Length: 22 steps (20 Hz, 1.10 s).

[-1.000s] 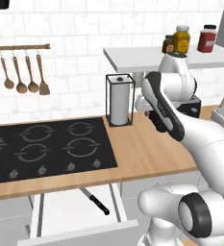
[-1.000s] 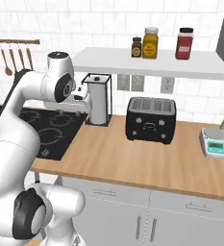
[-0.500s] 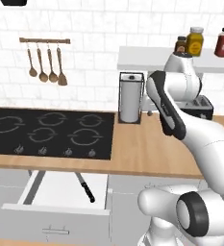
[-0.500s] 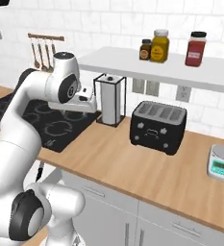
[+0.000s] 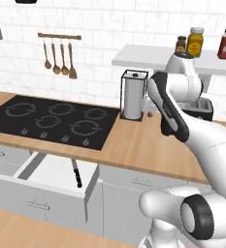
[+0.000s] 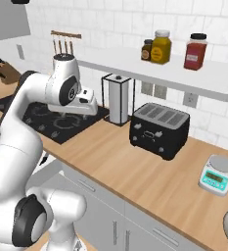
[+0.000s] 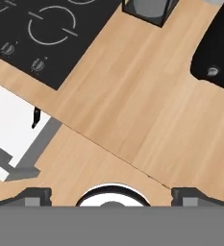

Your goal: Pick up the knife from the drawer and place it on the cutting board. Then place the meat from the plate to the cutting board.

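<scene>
Rolling sideways since a second ago, the base brings the open drawer (image 5: pixel 51 177) fully into sight. Inside lies the knife (image 5: pixel 76 173), slim and black-handled, near its right wall. The gripper (image 7: pixel 111 194), spread wide and empty, should descend squarely over the handle before closing.

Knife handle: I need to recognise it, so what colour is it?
Black. The knife shows best in the left base view, in the open drawer.
</scene>
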Available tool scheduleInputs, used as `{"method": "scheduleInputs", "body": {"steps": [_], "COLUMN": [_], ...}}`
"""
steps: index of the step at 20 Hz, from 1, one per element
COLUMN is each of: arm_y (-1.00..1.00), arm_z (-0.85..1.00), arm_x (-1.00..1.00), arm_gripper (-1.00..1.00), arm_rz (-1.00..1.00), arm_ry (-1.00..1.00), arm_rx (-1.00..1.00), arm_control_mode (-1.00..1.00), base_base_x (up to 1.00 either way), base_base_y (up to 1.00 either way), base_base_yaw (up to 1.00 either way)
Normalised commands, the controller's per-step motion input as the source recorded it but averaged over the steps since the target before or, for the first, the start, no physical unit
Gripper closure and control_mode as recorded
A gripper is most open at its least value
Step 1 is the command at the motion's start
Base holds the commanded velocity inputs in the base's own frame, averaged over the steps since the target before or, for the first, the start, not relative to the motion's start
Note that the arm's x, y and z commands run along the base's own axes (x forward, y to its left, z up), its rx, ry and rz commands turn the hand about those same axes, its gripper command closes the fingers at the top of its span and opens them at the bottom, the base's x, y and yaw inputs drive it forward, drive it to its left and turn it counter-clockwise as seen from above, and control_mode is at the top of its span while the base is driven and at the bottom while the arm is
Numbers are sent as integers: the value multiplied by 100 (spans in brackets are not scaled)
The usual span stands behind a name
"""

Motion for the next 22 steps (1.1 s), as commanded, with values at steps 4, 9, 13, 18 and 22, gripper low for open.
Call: {"method": "scheduleInputs", "body": {"steps": [4, 9, 13, 18, 22], "arm_y": [23, 65, 100, 100, 93], "arm_z": [-10, -44, -83, -85, -78], "arm_x": [14, 27, 11, 0, 0], "arm_gripper": [-100, -100, -100, -100, -100], "arm_rz": [20, 33, 26, 18, 5], "arm_ry": [10, 15, 0, -7, 0], "arm_rx": [3, 3, 0, -9, -15], "arm_control_mode": [-100, -100, -100, -100, -100], "base_base_x": [10, 0, 0, 0, 0], "base_base_y": [17, 0, 0, 0, 0], "base_base_yaw": [20, 0, 0, 0, 0]}}
